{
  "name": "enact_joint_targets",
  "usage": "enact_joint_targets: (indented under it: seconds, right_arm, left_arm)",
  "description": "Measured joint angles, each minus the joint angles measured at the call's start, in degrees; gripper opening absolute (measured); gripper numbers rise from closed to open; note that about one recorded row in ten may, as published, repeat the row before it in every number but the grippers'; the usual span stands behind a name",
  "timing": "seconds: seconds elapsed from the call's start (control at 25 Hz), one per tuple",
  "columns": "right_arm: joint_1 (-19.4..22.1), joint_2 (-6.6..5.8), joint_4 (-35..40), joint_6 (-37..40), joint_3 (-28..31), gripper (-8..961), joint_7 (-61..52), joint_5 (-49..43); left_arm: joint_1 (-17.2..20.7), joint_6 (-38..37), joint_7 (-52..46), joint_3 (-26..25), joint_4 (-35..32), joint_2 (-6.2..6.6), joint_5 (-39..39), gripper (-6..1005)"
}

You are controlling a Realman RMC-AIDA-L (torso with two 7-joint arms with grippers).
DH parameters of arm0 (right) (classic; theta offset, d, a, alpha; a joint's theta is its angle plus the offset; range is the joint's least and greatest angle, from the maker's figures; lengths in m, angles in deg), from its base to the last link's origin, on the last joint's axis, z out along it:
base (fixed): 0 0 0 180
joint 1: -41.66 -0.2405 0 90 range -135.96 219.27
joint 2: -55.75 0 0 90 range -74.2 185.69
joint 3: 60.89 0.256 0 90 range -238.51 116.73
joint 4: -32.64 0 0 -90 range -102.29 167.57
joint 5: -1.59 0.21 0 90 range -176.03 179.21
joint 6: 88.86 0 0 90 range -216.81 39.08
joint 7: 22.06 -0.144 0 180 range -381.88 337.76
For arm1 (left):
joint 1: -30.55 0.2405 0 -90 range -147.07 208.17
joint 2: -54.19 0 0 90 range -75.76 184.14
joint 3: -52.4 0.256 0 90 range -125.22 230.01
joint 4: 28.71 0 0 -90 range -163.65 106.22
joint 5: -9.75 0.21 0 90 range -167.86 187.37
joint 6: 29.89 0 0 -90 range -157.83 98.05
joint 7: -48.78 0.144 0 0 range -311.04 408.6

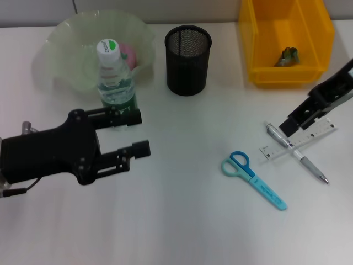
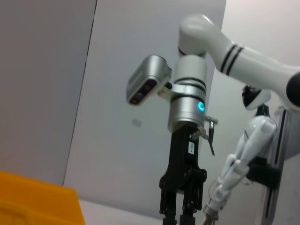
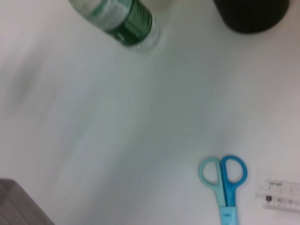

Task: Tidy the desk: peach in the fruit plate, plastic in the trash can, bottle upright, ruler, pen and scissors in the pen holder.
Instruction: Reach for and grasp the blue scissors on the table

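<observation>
Counting what sat on the desk point(image 1: 176, 221): 1 bottle point(image 1: 116, 74), 1 peach point(image 1: 129, 53), 1 plate point(image 1: 66, 49), 1 holder point(image 1: 188, 59), 1 yellow bin point(image 1: 287, 38), 1 scissors point(image 1: 253, 179), 1 pen point(image 1: 295, 152), 1 ruler point(image 1: 300, 138), and 2 grippers.

The bottle stood upright, clear w/ a green label and a white-and-green cap, right in front of the plate. The peach, pink, lay in the pale green plate behind the bottle's neck. The holder was black mesh, standing beside the plate; I couldn't see into it. The bin held a small greenish-brown scrap point(image 1: 289, 56).

Scissors were blue w/ teal handles, blades shut, lying flat mid-desk. Pen and ruler lay crossed, touching, just right of the scissors.

The left gripper point(image 1: 132, 132) was raised w/ fingers spread wide, nothing between them; its far finger point(image 1: 124, 117) looked right at the bottle, contact not clear. The right gripper point(image 1: 298, 124) pointed down at the ruler/pen crossing, tips above the ruler, not gripping it. Scissors lay near it but apart, toward the left gripper.
</observation>
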Motion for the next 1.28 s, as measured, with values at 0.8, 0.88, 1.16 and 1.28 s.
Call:
enact_joint_targets:
  seconds: [0.8,0.88,1.16,1.28]
  right_arm:
    - [-5.77,5.88,-13.08,-10.68,-17.95,542,-1.67,-4.39]
    - [-5.57,6.56,-13.05,-11.53,-19.43,542,-1.67,-5.97]
    - [-5.27,7.10,-13.48,-14.48,-23.04,543,-1.59,-7.94]
    - [-5.22,7.22,-13.54,-14.95,-23.15,543,-1.59,-7.94]
  left_arm:
    - [1.66,0.27,3.54,-1.23,0.76,-0.27,3.45,592]
    - [1.66,0.25,3.55,-1.23,0.76,-0.35,3.45,592]
    - [1.66,0.37,3.58,-1.23,0.83,-0.41,3.45,592]
    - [1.60,0.49,3.70,-1.22,1.53,-0.41,3.45,592]
